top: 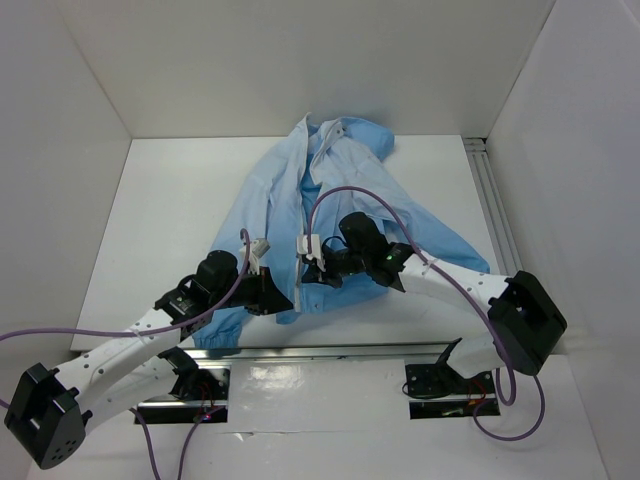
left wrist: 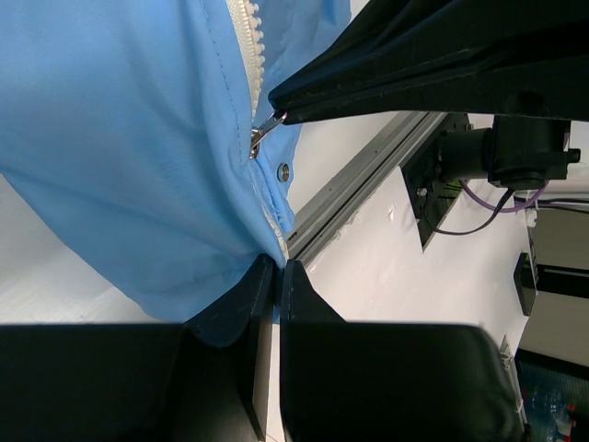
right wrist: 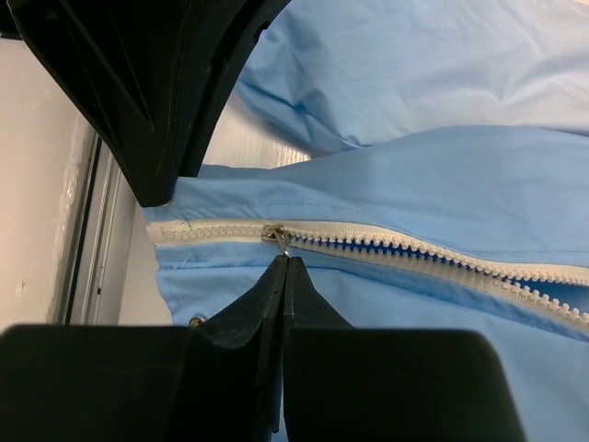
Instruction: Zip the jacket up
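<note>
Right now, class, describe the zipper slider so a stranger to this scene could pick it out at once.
Find the light-blue jacket on the white table and follow its white zipper strip to the hem nearest the arms. The slider is the small metal piece where joined teeth split apart, its pull held in the right gripper's jaws.

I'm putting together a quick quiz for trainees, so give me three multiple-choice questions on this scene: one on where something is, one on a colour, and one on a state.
1. Where along the zipper is the zipper pull?
A. near the hem
B. at the collar
C. halfway up

2. What colour is the jacket?
A. red
B. light blue
C. black

3. How is the left gripper?
A. wide open
B. shut on the hem
C. holding a sleeve cuff

Answers:
1. A, the pull sits by the bottom edge, with unjoined teeth beyond it.
2. B, the fabric is light blue in every view.
3. B, its fingers pinch the hem fabric.
</note>
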Tool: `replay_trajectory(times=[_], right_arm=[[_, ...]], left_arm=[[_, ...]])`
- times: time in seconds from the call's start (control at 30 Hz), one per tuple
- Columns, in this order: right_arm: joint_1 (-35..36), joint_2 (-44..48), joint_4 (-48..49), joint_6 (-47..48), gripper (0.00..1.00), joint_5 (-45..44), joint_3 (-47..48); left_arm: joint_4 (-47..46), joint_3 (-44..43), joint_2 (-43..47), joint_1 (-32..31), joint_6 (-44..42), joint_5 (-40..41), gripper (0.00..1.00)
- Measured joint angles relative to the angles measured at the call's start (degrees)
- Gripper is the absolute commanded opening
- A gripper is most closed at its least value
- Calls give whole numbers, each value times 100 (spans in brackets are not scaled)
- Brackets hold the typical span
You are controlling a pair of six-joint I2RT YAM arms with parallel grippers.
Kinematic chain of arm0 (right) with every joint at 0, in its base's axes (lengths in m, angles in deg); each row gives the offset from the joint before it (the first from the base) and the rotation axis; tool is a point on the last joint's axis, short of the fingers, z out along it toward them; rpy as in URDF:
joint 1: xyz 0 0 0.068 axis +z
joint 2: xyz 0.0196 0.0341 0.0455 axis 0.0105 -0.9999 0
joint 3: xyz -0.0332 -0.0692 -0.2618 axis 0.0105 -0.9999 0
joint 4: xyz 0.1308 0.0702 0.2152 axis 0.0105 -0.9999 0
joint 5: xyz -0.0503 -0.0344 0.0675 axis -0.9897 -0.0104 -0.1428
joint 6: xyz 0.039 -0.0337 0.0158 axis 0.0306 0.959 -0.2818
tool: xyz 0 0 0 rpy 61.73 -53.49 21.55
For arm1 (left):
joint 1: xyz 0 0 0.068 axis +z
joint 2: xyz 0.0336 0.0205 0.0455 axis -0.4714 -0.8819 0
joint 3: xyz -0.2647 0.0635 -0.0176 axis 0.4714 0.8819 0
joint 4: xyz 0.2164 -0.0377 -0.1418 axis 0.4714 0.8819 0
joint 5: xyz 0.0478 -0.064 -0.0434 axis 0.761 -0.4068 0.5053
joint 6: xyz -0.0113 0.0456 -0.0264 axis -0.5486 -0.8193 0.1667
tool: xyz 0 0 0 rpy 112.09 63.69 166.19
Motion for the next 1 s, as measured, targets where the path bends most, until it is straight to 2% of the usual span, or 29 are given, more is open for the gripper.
replay_trajectory(times=[0.1, 0.23, 0.67, 0.9, 1.0], right_arm=[[7, 0, 0, -4, 1, 0, 0], [7, 0, -2, -31, 10, 2, 2], [94, -74, -13, -39, 11, 26, 157], [168, -164, -22, -42, 7, 50, 186], [170, -195, -22, -42, 10, 48, 188]], left_arm=[[-2, 0, 0, 0, 2, 4, 0], [0, 0, 0, 0, 0, 7, 0], [0, 0, 0, 0, 0, 13, 0], [0, 0, 31, 0, 0, 28, 0], [2, 0, 33, 0, 0, 52, 0]])
